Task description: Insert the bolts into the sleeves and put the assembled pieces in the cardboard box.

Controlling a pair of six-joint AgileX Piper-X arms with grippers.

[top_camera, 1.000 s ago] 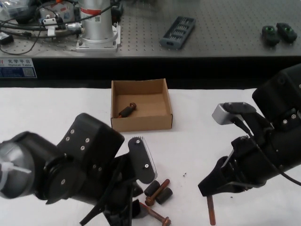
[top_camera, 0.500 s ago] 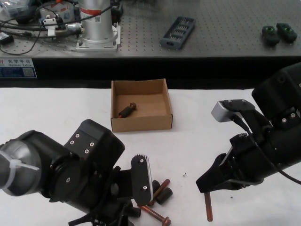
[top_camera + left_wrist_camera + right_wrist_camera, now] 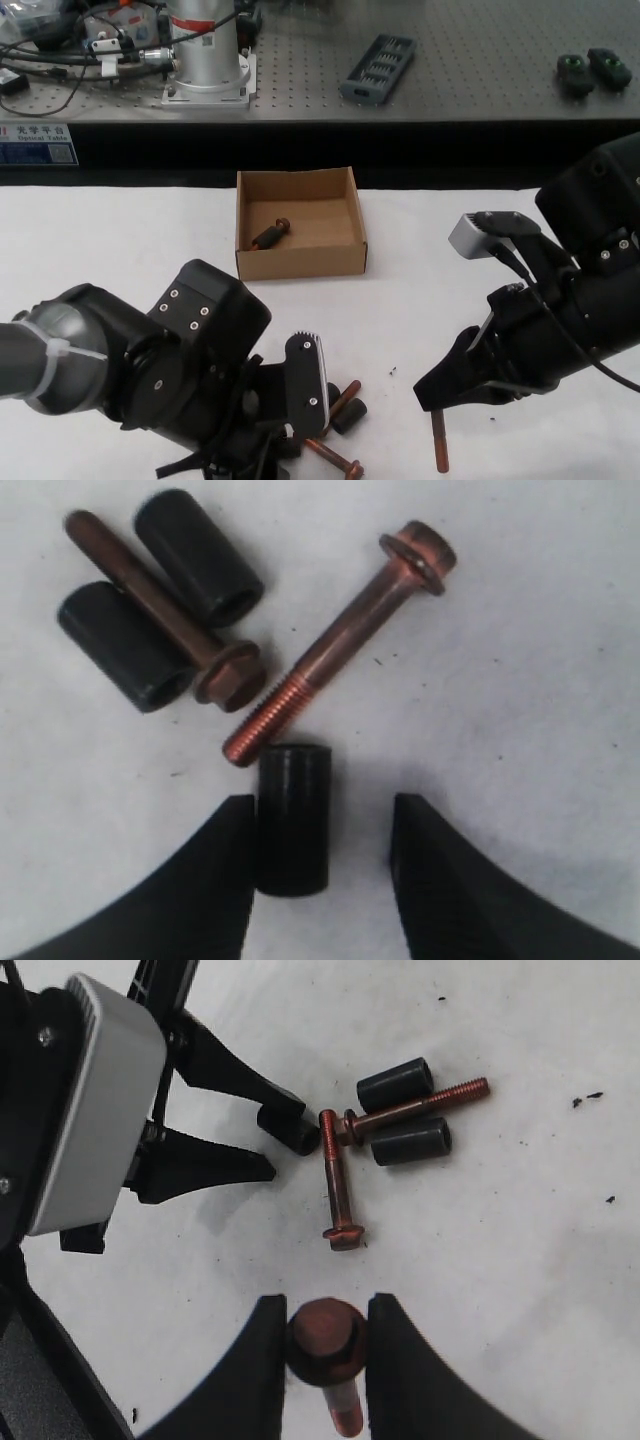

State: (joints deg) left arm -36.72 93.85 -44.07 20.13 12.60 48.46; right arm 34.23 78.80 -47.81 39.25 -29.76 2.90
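**Sleeve lying between your left jaws, bolt waiting in your right**

- **Left jaws:** You are holding them apart, low over the worktop [image 3: 420, 300] near its near edge. They are straddling one black sleeve [image 3: 292, 818]. The sleeve is lying flat, touching one jaw and leaving a gap to the other. Its long axis is running along the jaws, so a closing move would be pinching it across its width. This arm is by far the nearer one.
- **Right jaws:** You are clamping a copper bolt [image 3: 325, 1345] just below its head. Its shank is hanging down toward the worktop, off toward the right edge.
- **Loose stock:** A free bolt [image 3: 340, 650] is lying just beyond the sleeve, its threaded tip nearly meeting the sleeve's end. Two spare sleeves [image 3: 198, 557] are flanking another bolt [image 3: 165, 610].
- **Cardboard box [image 3: 300, 262]:** It is sitting toward the far edge, holding one assembled piece [image 3: 270, 235].
- **Change:** Your left arm is now sitting lower and closer to the near edge than a second ago. Your right arm's bolt has been drifting a little toward the pile.
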